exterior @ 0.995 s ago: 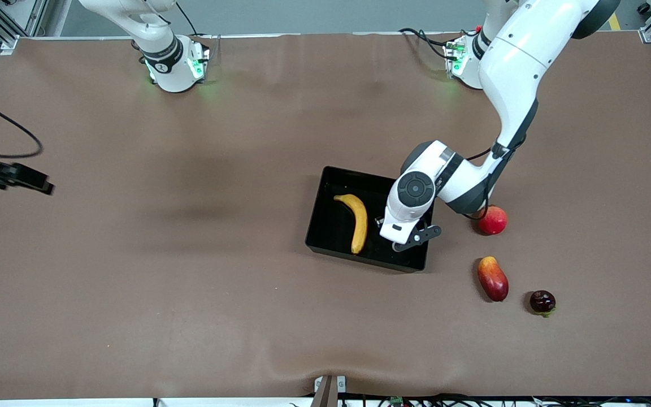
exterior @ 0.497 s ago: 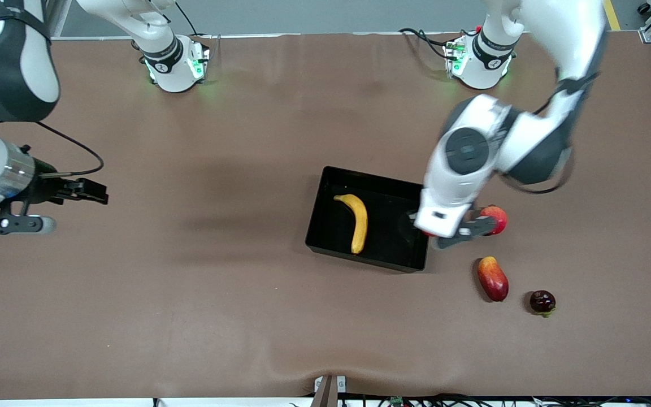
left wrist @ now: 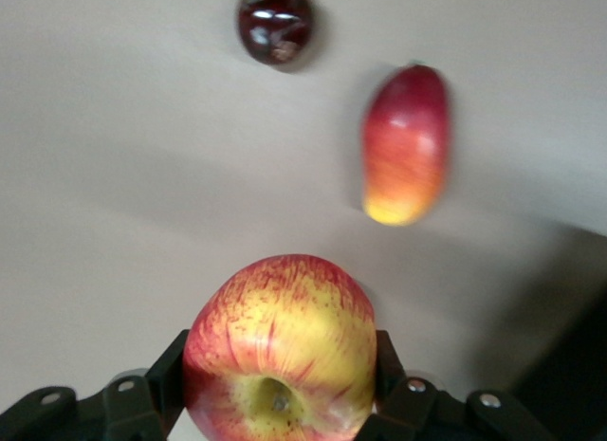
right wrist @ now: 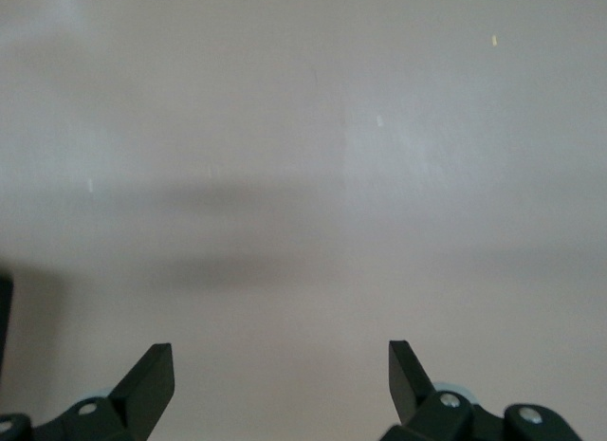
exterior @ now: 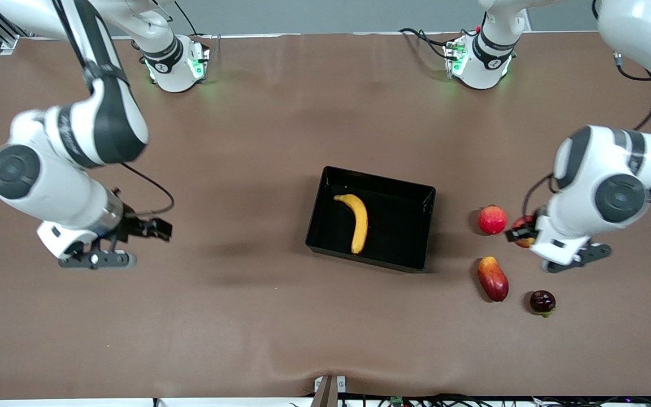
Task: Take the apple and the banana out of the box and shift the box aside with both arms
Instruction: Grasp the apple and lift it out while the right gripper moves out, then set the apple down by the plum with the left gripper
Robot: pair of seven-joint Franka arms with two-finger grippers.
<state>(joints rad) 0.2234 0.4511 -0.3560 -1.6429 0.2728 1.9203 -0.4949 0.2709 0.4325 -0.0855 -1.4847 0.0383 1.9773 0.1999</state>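
The yellow banana (exterior: 357, 221) lies in the black tray (exterior: 379, 176) at mid-table. My left gripper (exterior: 520, 233) is shut on the red-and-yellow streaked apple (exterior: 524, 235) and holds it up in the air, over the table beside the plain red fruit. In the left wrist view the apple (left wrist: 280, 337) sits between the two fingers of the left gripper (left wrist: 280, 370). My right gripper (exterior: 156, 229) is open and empty over bare table toward the right arm's end. In the right wrist view the right gripper (right wrist: 280, 365) shows only bare table.
A plain red round fruit (exterior: 492, 220), a red-orange mango (exterior: 493, 278) and a small dark red fruit (exterior: 542, 301) lie on the brown table between the tray and the left arm's end. The mango (left wrist: 405, 145) and dark fruit (left wrist: 275, 22) show in the left wrist view.
My left arm has swung from over the tray toward the left arm's end, to beside the red fruit. My right arm has come in from the table's end toward the tray.
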